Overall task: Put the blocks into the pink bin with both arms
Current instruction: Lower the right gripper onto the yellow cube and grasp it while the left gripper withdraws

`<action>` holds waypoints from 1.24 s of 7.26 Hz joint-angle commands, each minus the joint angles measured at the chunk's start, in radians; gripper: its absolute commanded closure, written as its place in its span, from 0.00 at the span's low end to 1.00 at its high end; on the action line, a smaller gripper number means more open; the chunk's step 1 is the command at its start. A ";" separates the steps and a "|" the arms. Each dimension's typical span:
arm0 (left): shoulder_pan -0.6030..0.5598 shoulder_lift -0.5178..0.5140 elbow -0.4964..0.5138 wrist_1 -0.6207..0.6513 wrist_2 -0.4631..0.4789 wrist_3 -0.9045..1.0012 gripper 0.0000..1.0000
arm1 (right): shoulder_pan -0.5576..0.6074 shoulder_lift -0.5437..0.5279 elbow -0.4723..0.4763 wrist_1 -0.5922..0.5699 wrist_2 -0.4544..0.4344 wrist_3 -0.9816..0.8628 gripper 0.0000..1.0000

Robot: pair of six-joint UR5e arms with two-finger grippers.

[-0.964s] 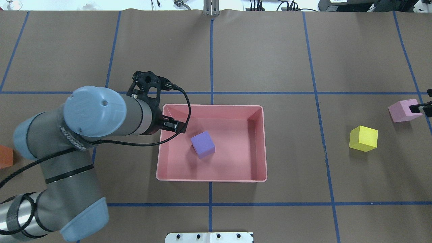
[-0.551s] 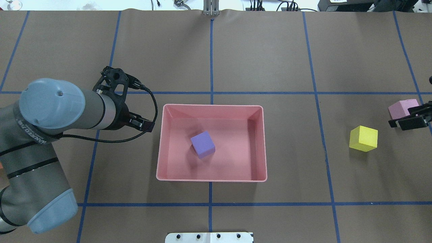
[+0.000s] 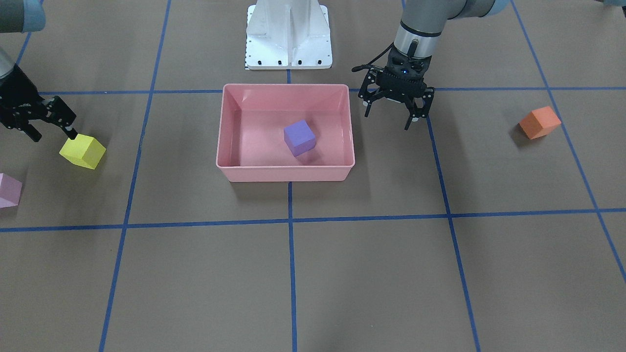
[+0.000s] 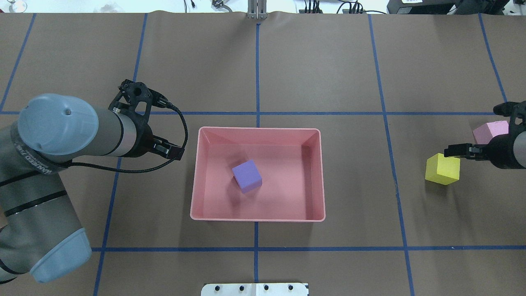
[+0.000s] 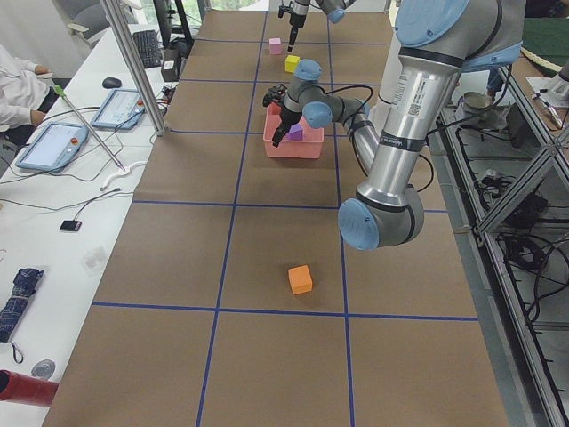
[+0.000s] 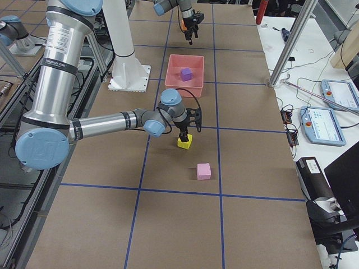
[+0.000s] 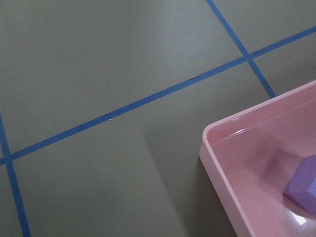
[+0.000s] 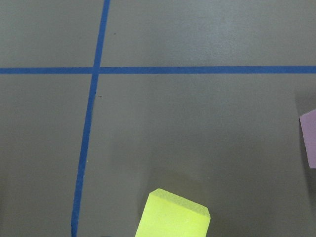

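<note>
The pink bin point(image 4: 257, 129) point(image 3: 286, 174) sits mid-table with the purple cube point(image 4: 246, 176) point(image 3: 299, 138) inside it. My left gripper point(image 3: 390, 117) point(image 4: 160, 146) is open and empty, just outside the bin's wall on my left. The orange cube point(image 3: 539, 122) point(image 5: 300, 279) lies farther out on that side. My right gripper point(image 3: 51, 132) point(image 4: 468, 151) is open and hovers at the yellow cube point(image 4: 442, 169) point(image 3: 82, 151) point(image 8: 173, 215), not around it. The light pink cube point(image 4: 489, 131) point(image 3: 9, 190) lies beyond it.
The white base pedestal point(image 3: 288, 34) stands behind the bin on the robot's side. Blue tape lines point(image 4: 257, 65) grid the brown table cover. Operators' tablets point(image 5: 53, 142) lie on a side table past the far edge.
My left gripper has drawn back from over the bin's left wall to the table beside it. My right gripper has come in from the right edge, past the light pink cube, toward the yellow cube.
</note>
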 commanded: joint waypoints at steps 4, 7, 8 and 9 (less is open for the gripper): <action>0.001 -0.008 0.006 0.000 0.000 0.000 0.00 | -0.212 -0.050 0.001 0.000 -0.322 0.235 0.06; 0.001 -0.008 0.009 0.000 0.000 -0.001 0.00 | -0.231 -0.029 0.006 0.000 -0.341 0.269 0.06; 0.003 -0.008 0.009 0.000 0.000 -0.003 0.00 | -0.244 -0.030 -0.003 -0.005 -0.362 0.269 0.06; 0.001 -0.006 0.009 0.000 0.000 -0.003 0.00 | -0.266 -0.032 -0.003 -0.011 -0.367 0.269 0.05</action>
